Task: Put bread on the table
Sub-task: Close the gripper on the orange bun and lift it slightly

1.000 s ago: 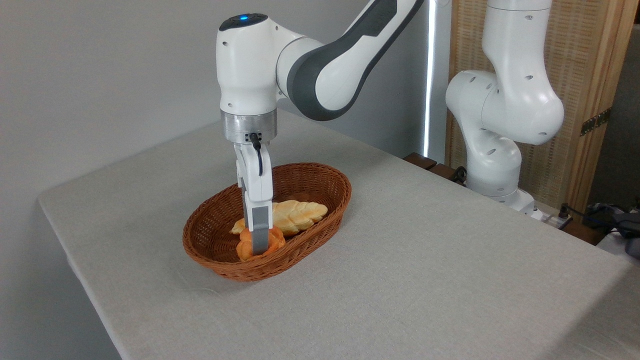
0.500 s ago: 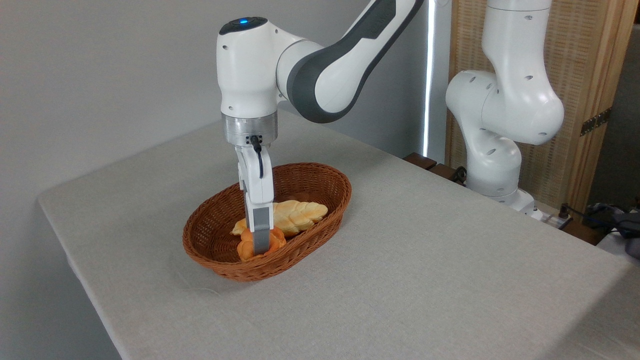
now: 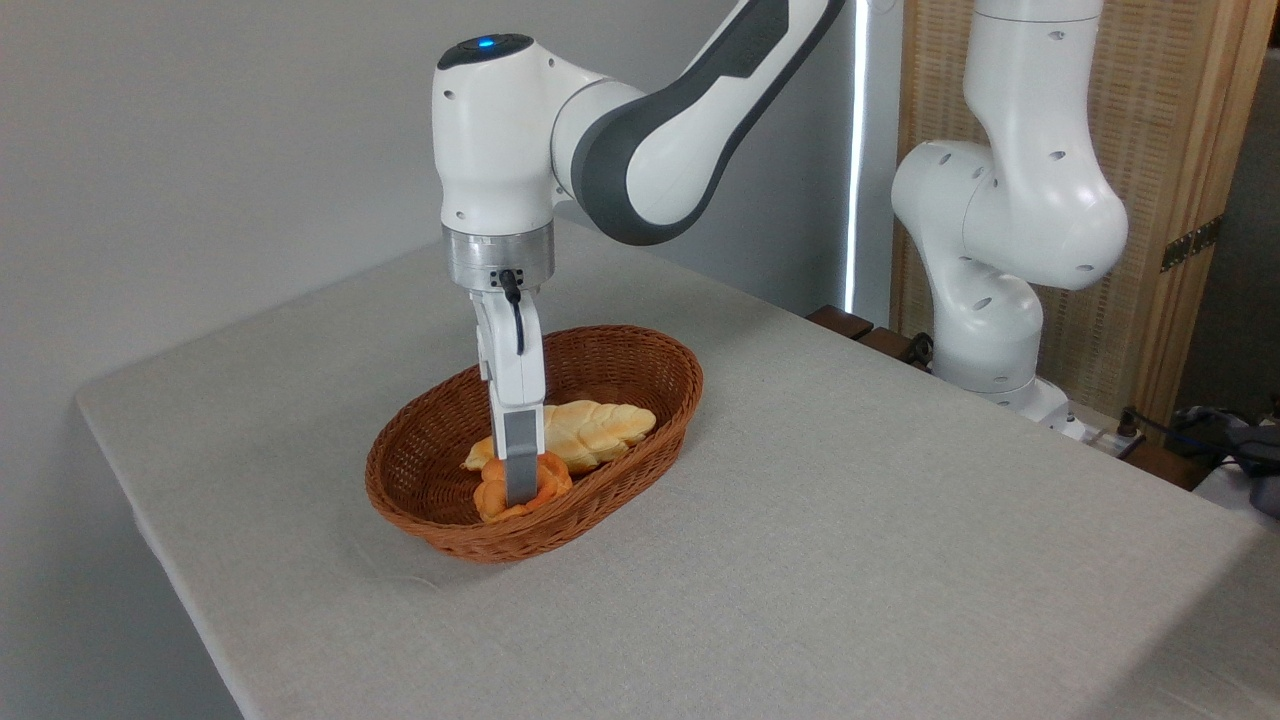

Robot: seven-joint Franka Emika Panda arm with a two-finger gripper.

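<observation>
The bread [image 3: 490,498], a small orange-golden knotted bun, sits low in the front of the brown wicker basket [image 3: 690,385]. My gripper [image 3: 520,488] points straight down into the basket and is shut on the bun. The near grey finger [image 3: 520,465] covers the bun's middle and the far finger is hidden behind it. I cannot tell whether the bun still touches the basket floor. The table [image 3: 850,540], covered in light grey-beige cloth, spreads around the basket.
A longer pale-golden braided loaf [image 3: 600,428] lies in the basket just behind and right of the bun. The arm's white base [image 3: 985,340] stands at the table's back right, with cables and a wooden screen behind it.
The gripper has come down a little and closed on the bun. The braided loaf and the basket have stayed put.
</observation>
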